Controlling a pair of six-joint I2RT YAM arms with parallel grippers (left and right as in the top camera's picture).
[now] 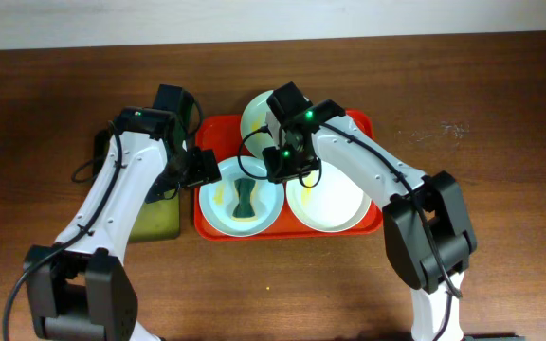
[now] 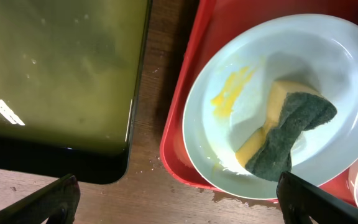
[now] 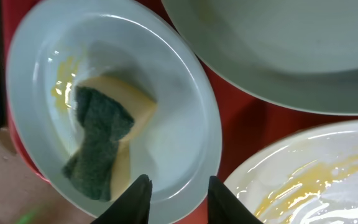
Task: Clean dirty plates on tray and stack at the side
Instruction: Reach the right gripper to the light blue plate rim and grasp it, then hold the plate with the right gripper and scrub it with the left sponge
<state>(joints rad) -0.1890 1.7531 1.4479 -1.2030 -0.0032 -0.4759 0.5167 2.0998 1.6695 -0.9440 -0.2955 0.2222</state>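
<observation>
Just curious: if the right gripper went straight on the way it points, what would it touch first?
The right gripper would probably meet the pale blue plate near its rim, beside the sponge; depth is unclear.

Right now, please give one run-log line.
left gripper: open | right gripper: open | sponge: in blue plate, not held | blue plate: yellow smears, on red tray

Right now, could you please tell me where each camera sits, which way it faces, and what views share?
Overhead: fixed above the table, facing down on the red tray; left arm and right arm show.
Left wrist: on the left arm, facing down at the black tray and sponge; dark fingers show.
Right wrist: likewise mounted, facing down at the white plate; dark fingers show.
Shared: the sponge in the pale blue plate.
</observation>
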